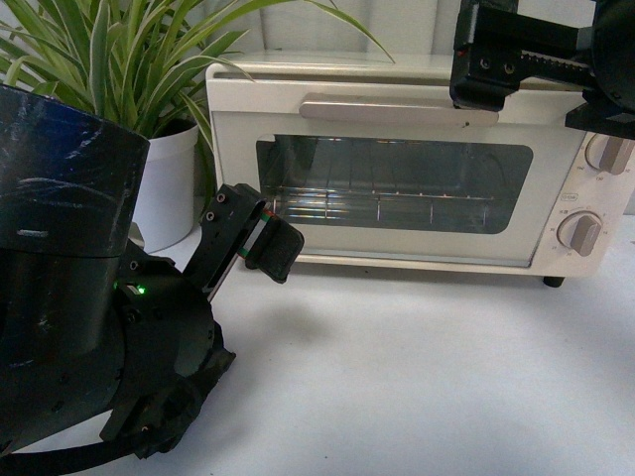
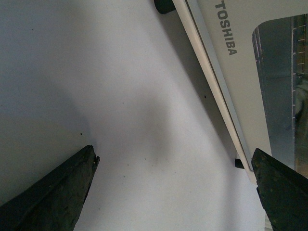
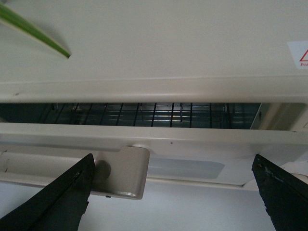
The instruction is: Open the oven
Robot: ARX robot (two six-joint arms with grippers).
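Note:
The cream-white oven (image 1: 397, 178) stands at the back of the white table, with a glass door, a long pale bar handle (image 1: 397, 107) and two beige knobs (image 1: 580, 233). My right gripper (image 1: 496, 64) is open above the handle's right end. In the right wrist view its open fingers (image 3: 57, 197) straddle the handle's end (image 3: 120, 171) with the left one against it. There the door stands a little ajar at its top, and the wire rack (image 3: 144, 114) shows through the gap. My left gripper (image 1: 256, 236) is open and empty near the door's lower left corner. In the left wrist view it (image 2: 173, 187) hangs over bare table beside the TOSHIBA door (image 2: 226, 29).
A leafy plant in a white pot (image 1: 174, 188) stands left of the oven, close behind my left arm. A leaf tip (image 3: 33, 31) lies over the oven top. The oven's black foot (image 2: 164, 6) rests on the white table (image 1: 417, 367).

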